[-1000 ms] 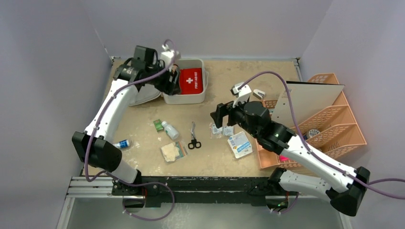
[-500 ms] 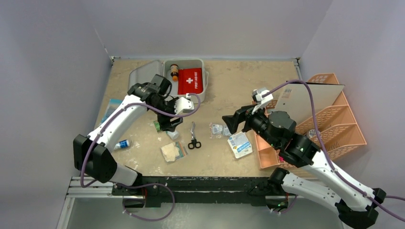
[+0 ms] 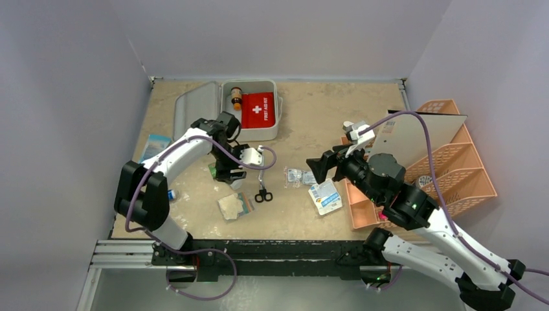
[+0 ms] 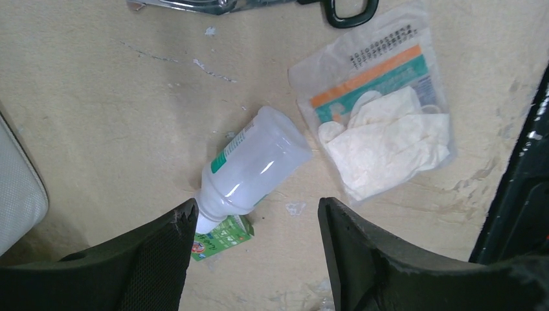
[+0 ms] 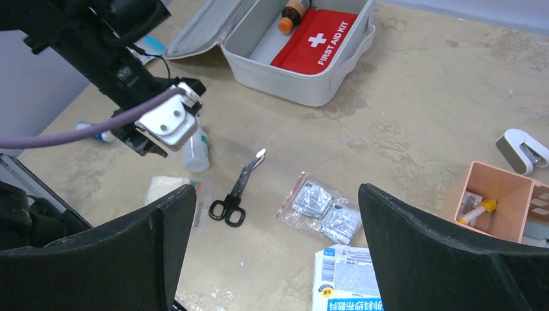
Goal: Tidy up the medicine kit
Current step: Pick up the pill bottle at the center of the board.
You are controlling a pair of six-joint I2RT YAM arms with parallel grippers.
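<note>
The white medicine kit [image 3: 251,134] lies open at the back of the table, lid [image 3: 194,107] flat to its left. Inside are a red first aid pouch [image 3: 257,109] and a brown bottle [image 3: 235,97]. It also shows in the right wrist view [image 5: 311,91]. My left gripper [image 3: 228,173] is open and low over a white bottle [image 4: 256,165] lying on its side, its cap end on a green packet [image 4: 220,238], near the left finger. My right gripper [image 3: 320,167] is open and empty, held above a bag of foil packets [image 5: 320,210].
Black scissors [image 3: 262,186] and a bag of gloves [image 4: 382,129] lie near the bottle. A white-and-blue packet [image 3: 325,196] lies by the right gripper. An orange lattice organizer [image 3: 447,168] with a white board stands at the right. A small blue tube [image 3: 169,194] lies at the left.
My left arm has swung from the kit down to the white bottle, leaving the brown bottle in the kit. My right arm has drawn back a little to the right.
</note>
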